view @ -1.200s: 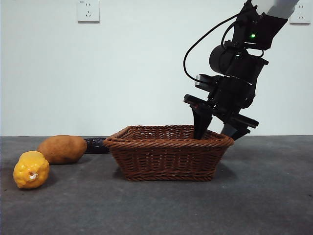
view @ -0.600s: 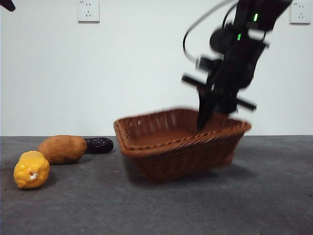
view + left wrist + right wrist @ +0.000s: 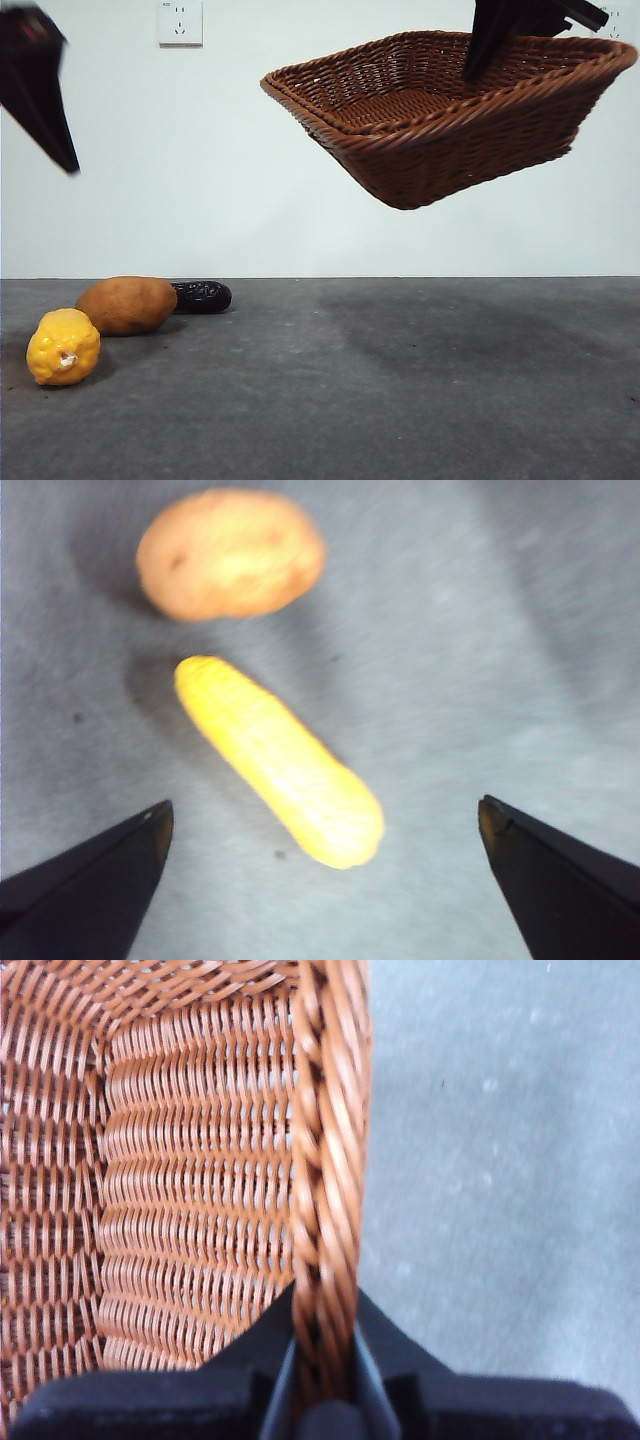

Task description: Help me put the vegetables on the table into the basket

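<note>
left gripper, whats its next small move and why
Probably straight down onto the corn. The left gripper hangs open above the table with the corn lying between its jaws, the potato just beyond. The right gripper holds the basket aloft by its rim, empty, so a vegetable has to be picked first.

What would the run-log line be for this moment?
right gripper: shut on basket rim, basket airborne, tilted | left gripper: open above corn | potato, eggplant: on table
</note>
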`<state>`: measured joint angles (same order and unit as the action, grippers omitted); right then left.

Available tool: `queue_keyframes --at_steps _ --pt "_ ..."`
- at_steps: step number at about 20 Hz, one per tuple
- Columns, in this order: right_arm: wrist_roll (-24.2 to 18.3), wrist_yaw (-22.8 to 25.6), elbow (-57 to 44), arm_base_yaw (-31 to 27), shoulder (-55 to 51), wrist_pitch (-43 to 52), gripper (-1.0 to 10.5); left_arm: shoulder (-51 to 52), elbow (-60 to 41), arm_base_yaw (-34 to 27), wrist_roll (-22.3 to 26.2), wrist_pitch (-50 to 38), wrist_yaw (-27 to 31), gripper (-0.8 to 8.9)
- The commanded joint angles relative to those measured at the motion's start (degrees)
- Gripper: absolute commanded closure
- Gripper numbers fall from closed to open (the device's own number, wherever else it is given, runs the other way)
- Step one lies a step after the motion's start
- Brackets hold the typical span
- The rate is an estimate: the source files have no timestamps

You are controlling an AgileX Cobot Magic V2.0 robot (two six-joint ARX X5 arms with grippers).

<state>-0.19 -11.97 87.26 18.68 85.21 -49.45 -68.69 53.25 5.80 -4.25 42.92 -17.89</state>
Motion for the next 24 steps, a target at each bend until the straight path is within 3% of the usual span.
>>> queue_keyframes --at_steps 1,10,12,20,21,24 --pt "-1.64 -0.37 0.02 0.04 -0.66 -0.66 9.6 -3.26 0.26 1.44 -4.13 -1.97 3.39 1.88" --pt "-3.08 -0.68 0.02 0.07 -0.74 -1.62 9.6 -15.82 0.61 6.27 -16.81 -8.94 5.75 1.88" --pt "-3.13 -1.20 0.02 0.07 -0.74 -1.66 9.6 -18.23 1.44 7.48 -17.57 -8.55 8.79 1.87" --pt "-3.54 -3.26 0.02 0.07 -0.74 -1.38 9.6 -25.51 2.60 9.27 -22.77 -6.95 11.93 1.89" --pt "-3.58 -3.26 0.02 0.07 -0.74 -1.36 9.6 -26.10 2.60 9.57 -22.75 -6.97 11.96 2.03" --pt "-3.58 -3.23 0.02 0.07 -0.74 -1.49 9.6 -26.36 2.60 10.36 -22.73 -8.31 11.89 4.56"
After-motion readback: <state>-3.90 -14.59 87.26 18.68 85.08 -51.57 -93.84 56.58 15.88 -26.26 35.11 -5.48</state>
